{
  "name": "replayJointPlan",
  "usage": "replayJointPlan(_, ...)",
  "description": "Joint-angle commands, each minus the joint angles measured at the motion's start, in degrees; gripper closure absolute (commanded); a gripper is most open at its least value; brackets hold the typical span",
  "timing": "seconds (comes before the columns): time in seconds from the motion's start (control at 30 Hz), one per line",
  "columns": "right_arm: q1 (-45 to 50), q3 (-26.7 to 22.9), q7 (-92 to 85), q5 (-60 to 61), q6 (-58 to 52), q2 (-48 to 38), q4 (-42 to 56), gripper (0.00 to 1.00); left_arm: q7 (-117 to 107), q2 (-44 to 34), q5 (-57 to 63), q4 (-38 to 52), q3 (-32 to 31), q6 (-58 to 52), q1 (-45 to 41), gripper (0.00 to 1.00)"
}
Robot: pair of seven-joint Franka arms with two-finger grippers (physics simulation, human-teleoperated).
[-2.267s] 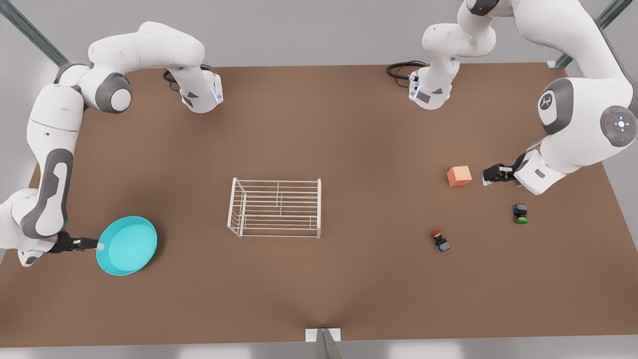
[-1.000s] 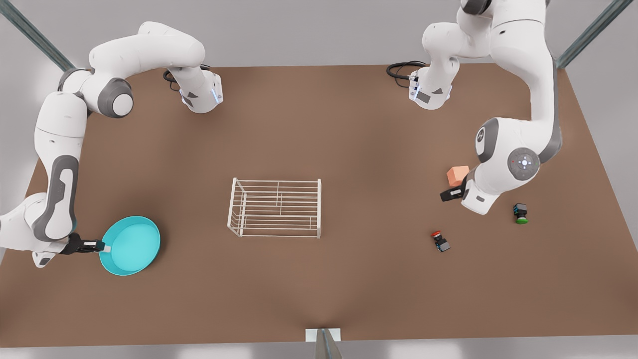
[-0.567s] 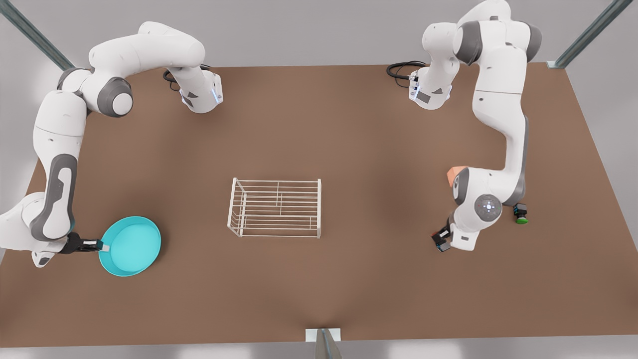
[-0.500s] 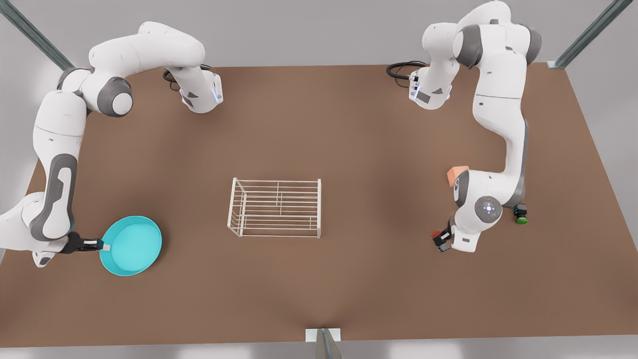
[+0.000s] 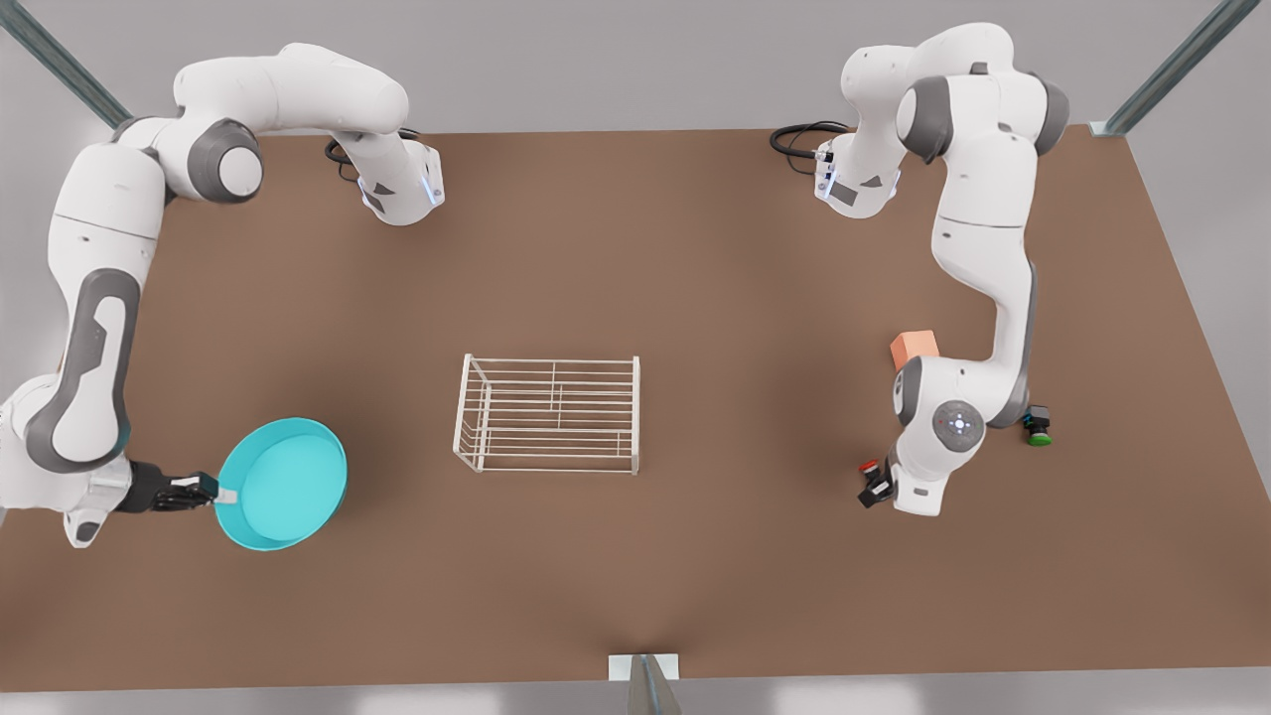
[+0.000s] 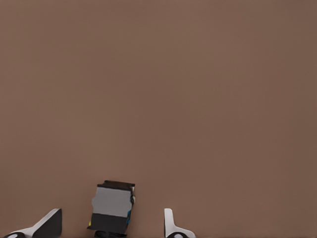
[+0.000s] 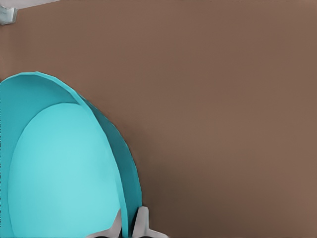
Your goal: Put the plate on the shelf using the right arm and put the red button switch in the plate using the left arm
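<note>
The turquoise plate (image 5: 283, 484) is at the front view's left, near the table's front edge, with my right gripper (image 5: 216, 494) shut on its rim. In the right wrist view the plate (image 7: 59, 168) has its rim pinched between the fingers (image 7: 142, 220) of that gripper (image 7: 130, 221). The white wire shelf (image 5: 548, 412) stands at the table's middle. At the front view's right, my left gripper (image 5: 878, 487) is low over the red button switch (image 5: 871, 468). The left wrist view shows the switch (image 6: 113, 207) lying between the open fingers (image 6: 49, 223), not touched.
An orange cube (image 5: 914, 348) and a green-capped switch (image 5: 1038, 427) sit close behind the left arm's wrist. The brown table (image 5: 635, 278) lies bare between the plate and the shelf. A black cable (image 5: 799, 139) coils at the back.
The left arm swung from beside the orange cube down over the red button switch. The right gripper has carried the plate a little toward the shelf.
</note>
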Motion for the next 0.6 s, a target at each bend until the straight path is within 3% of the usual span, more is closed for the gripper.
replayJointPlan(0.0, 1.40, 1.32, 6.14, -0.24, -4.34, -1.19, 0.02, 0.78, 5.53, 0.10, 0.03, 0.03, 0.03, 1.18, 0.84, 0.00)
replayJointPlan(0.23, 10.72, 1.49, 19.77, -0.59, -11.28, -5.32, -0.06, 0.78, 6.85, 0.81, 0.20, 0.03, 0.03, -0.58, 0.40, 0.00)
replayJointPlan(0.57, 20.39, 1.67, 29.26, -0.51, -12.60, -7.69, -3.31, 0.78, 6.15, 2.65, -0.68, 0.38, -0.23, -0.14, 0.49, 0.00)
